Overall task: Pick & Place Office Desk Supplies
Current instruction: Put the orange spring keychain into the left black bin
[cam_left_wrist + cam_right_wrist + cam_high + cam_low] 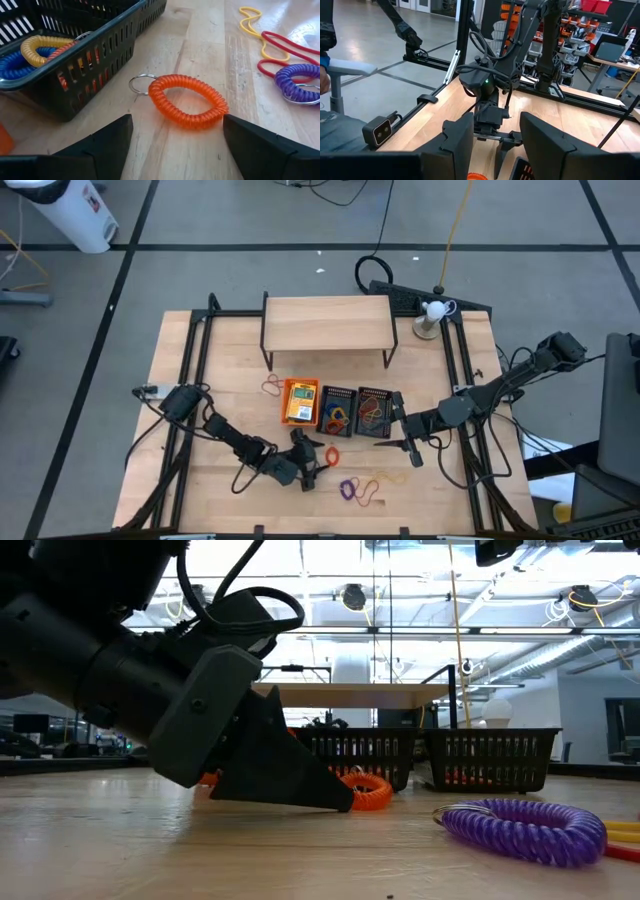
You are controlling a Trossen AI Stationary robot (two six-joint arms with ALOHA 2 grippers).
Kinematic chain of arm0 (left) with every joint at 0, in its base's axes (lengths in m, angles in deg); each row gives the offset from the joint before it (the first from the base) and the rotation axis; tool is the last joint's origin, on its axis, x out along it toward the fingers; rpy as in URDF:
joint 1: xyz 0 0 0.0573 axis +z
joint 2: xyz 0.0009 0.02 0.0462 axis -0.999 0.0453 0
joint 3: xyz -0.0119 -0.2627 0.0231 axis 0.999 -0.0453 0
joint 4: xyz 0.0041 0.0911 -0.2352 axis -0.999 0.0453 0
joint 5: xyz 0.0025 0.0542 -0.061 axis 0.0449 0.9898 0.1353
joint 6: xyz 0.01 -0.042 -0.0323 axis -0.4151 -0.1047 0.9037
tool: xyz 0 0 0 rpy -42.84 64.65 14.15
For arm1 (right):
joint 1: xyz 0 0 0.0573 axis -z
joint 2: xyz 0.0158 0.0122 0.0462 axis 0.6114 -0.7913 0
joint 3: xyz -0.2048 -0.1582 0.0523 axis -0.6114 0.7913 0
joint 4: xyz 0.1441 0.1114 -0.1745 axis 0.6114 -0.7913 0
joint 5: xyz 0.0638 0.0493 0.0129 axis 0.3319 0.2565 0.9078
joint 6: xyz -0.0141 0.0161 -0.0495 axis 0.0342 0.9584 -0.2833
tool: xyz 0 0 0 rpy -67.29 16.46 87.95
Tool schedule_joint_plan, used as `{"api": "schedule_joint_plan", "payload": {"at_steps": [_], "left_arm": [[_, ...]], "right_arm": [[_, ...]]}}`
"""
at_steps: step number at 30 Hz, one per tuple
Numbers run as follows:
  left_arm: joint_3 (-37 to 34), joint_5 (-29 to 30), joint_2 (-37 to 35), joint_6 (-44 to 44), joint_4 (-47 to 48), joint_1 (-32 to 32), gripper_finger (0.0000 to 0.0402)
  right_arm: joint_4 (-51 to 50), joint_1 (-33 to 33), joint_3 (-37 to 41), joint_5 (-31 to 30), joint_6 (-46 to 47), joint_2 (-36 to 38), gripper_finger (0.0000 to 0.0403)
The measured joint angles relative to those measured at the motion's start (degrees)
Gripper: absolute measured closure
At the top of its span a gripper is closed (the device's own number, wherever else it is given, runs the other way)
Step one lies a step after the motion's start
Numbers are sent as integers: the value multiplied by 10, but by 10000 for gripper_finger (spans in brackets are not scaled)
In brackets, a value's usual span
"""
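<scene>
An orange coil loop with a metal ring [187, 100] lies flat on the table just in front of the black mesh tray [95, 70], which holds blue and yellow coils. My left gripper [177, 137] is low over the table and open. Its fingers stand on either side of the orange coil's near end without touching it [331, 454]. My right gripper [402, 432] hangs raised by the right mesh tray [375, 412], open, with nothing between its fingers [497, 140]. The orange tray [300, 402] holds a yellow-and-green crayon box.
A purple coil [348, 488] and loose yellow and red band loops [378, 483] lie right of the left gripper near the front edge. Another band [272, 385] lies by the orange tray. The wooden shelf riser [327, 323] stands at the back.
</scene>
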Motion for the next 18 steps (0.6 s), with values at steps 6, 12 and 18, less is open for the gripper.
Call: {"api": "schedule_joint_plan", "payload": {"at_steps": [6,12,18], "left_arm": [[12,-12,1,-6,4,3,79],[34,-57,1,-31,8,17,77],[38,-74,1,-24,23,32,78]], "right_arm": [[0,0,0,0,0,0,252],[0,0,0,0,0,0,252],[0,0,0,0,0,0,252]]}}
